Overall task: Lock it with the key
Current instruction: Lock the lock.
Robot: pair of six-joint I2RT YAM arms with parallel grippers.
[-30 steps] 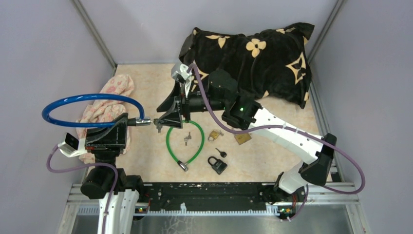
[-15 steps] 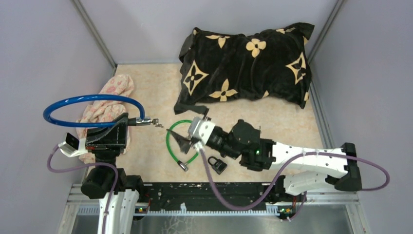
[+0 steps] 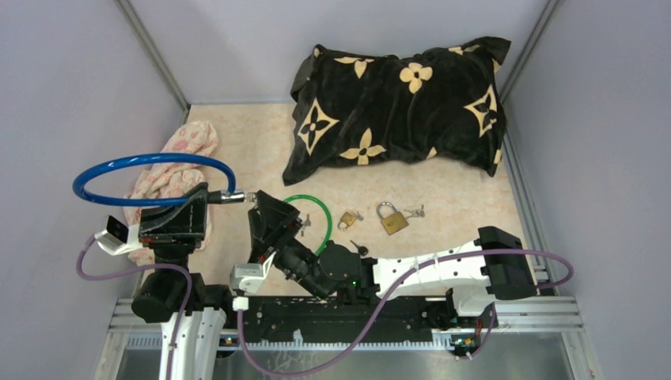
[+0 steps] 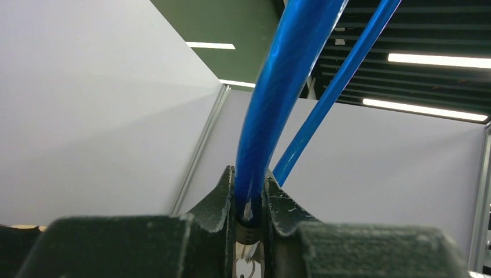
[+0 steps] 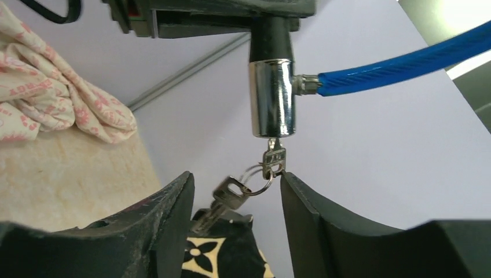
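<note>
A blue cable lock (image 3: 146, 176) is held up off the table, my left gripper (image 3: 207, 199) shut on the cable end (image 4: 255, 168) just behind the chrome lock cylinder (image 5: 272, 98). A key (image 5: 274, 159) sits in the cylinder's keyhole, and a second key (image 5: 228, 191) hangs from its ring. My right gripper (image 5: 236, 194) is open and faces the cylinder. The ring and the hanging key are between its fingers, and the inserted key's head is beside the right fingertip (image 5: 288, 180). In the top view this gripper (image 3: 267, 209) lies just right of the cylinder (image 3: 234, 196).
A green cable lock (image 3: 315, 207) lies behind the right gripper. Two brass padlocks (image 3: 346, 219) (image 3: 390, 218) and a small key (image 3: 358, 248) rest mid-table. A black patterned pillow (image 3: 396, 95) fills the back, and a pink cloth (image 3: 170, 170) lies under the blue loop.
The right arm let go at the key, pulled back toward the near edge and swung in again from the near side, jaws open. The left arm and blue lock stayed still.
</note>
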